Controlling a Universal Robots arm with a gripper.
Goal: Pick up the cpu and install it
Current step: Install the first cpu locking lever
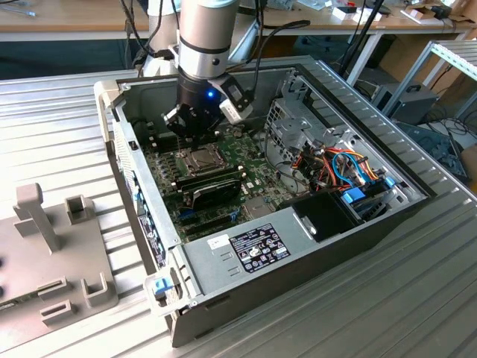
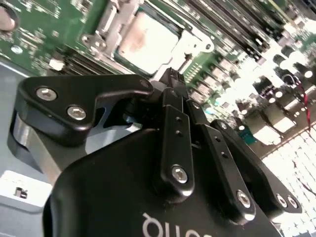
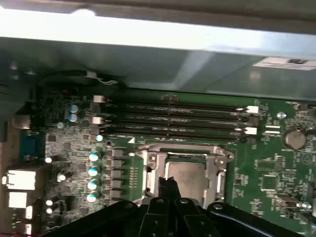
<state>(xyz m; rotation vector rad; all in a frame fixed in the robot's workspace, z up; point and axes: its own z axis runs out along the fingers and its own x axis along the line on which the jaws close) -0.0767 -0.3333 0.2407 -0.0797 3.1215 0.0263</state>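
Note:
The cpu point(image 2: 147, 45) is a small square chip with a dull silver-grey top. It lies flat inside the socket point(image 3: 148, 163) on the green motherboard point(image 1: 168, 175), framed by the metal bracket, and shows in both wrist views, cpu point(image 3: 191, 178). My gripper point(image 2: 174, 80) hangs just above the socket's edge, its black fingers pressed together with nothing between them. In the first wrist view the gripper point(image 3: 167, 185) overlaps one edge of the chip. In the exterior view the gripper point(image 1: 192, 134) sits over the socket point(image 1: 200, 158) inside the open computer case.
A long black expansion card point(image 1: 212, 186) lies just in front of the socket. Memory slots point(image 3: 173, 118) run beside it. A drive cage point(image 1: 294, 123) and bundled cables point(image 1: 343, 168) fill the exterior view's right. The case walls point(image 1: 130, 160) hem in the board.

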